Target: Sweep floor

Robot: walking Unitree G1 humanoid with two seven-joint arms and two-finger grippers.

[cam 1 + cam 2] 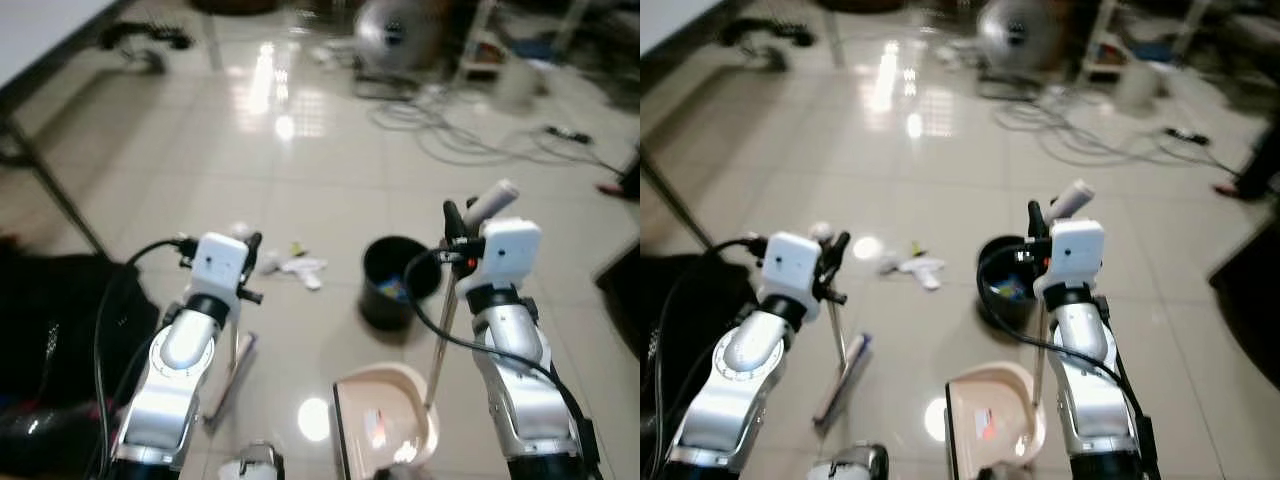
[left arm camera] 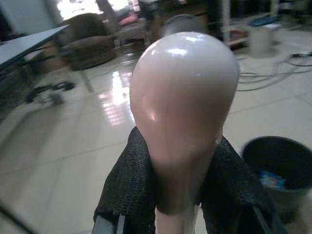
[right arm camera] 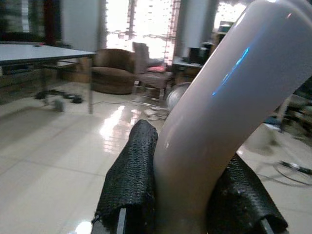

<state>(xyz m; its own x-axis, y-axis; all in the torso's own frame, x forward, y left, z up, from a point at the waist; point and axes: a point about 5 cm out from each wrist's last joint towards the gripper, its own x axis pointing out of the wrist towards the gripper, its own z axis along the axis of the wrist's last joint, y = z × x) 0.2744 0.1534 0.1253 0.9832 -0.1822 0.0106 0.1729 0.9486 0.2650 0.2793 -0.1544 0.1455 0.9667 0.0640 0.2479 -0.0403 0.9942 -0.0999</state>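
Note:
My left gripper point(image 1: 250, 246) is shut on the pale pink knob point(image 2: 183, 97) at the top of a broom pole, held between its black fingers point(image 2: 124, 195). The broom head point(image 1: 228, 385) rests on the tiled floor below it. My right gripper point(image 1: 458, 222) is shut on the curved pale handle point(image 3: 219, 107) of an upright dustpan. The cream pan point(image 1: 385, 415) stands on the floor by my right arm. White crumpled litter point(image 1: 300, 268) lies on the tiles ahead, between the two grippers.
A black bin point(image 1: 395, 280) with some rubbish inside stands just beyond the dustpan. A black bag point(image 1: 50, 320) and a table leg point(image 1: 50, 190) are at the left. Cables point(image 1: 450, 130) and a fan point(image 1: 395, 35) lie farther ahead. A person's foot point(image 1: 615, 185) is at the right edge.

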